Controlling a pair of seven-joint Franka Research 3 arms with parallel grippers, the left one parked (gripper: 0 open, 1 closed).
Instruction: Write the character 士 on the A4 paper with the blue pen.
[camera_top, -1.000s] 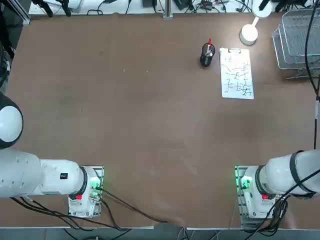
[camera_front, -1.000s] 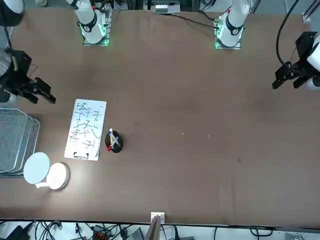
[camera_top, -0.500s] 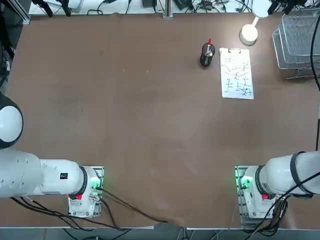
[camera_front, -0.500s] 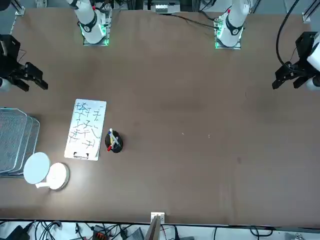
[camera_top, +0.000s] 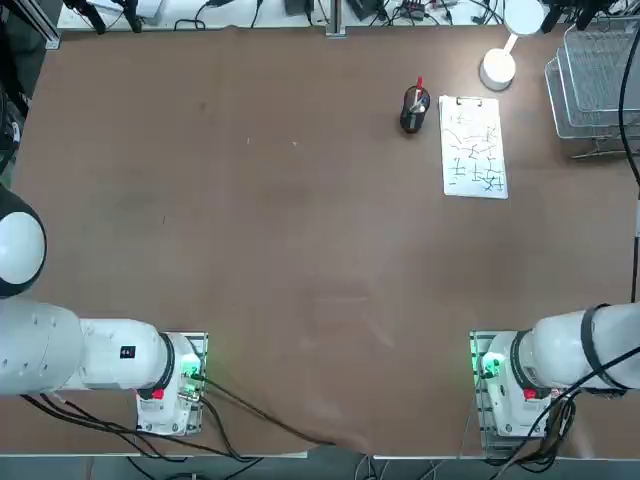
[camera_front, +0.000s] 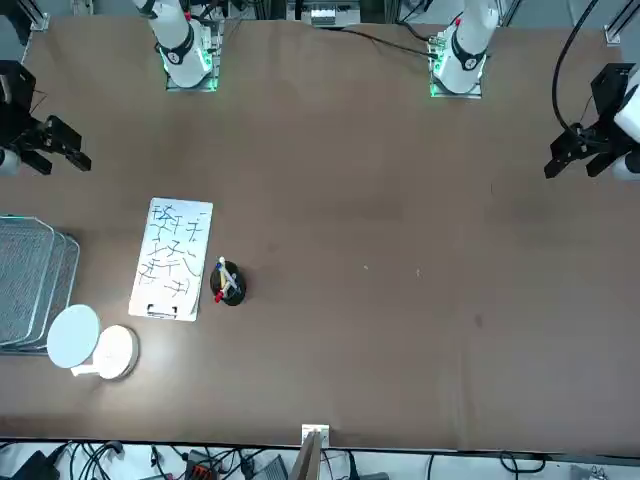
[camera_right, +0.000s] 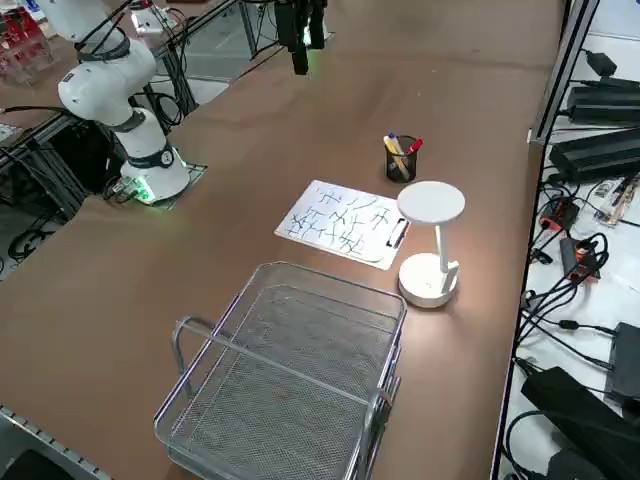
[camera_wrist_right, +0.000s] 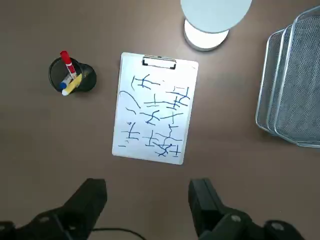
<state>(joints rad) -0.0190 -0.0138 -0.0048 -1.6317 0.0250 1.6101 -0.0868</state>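
1. Table (camera_top: 300, 220): broad, brown, plain top; everything below lay on it or hung over it.
2. Right arm (camera_top: 560, 350): white, base at the robot's near edge of the table, reaching out of the top view at the right.
3. Wire trays (camera_right: 290, 350): silvery mesh, nested, at the table's right side, well apart from the pen cup.
4. A4 paper (camera_wrist_right: 150, 112): white sheet lying flat, between the pen cup and the wire trays. Dark blue handwritten strokes scattered over much of it, many of them small crossed figures.
5. White stand (camera_right: 427, 280): round disc on a slim post above a round base, near the clipped end of the paper, apart from it.
6. Right gripper (camera_wrist_right: 147, 186): up over the table at the robot's right, fingers spread wide, nothing between them. Touched neither paper nor pens.
7. Pen cup (camera_wrist_right: 88, 78): black mesh, upright, just beside the paper's long side, toward its clipped end.
8. Clip (camera_wrist_right: 159, 62): dark metal, on the paper's far short edge.
9. Pens, much of a size: blue pen (camera_wrist_right: 65, 81) in the cup, blue end showing, with a red-topped pen (camera_wrist_right: 66, 58) and a yellow pen (camera_wrist_right: 73, 84) leaning beside it.
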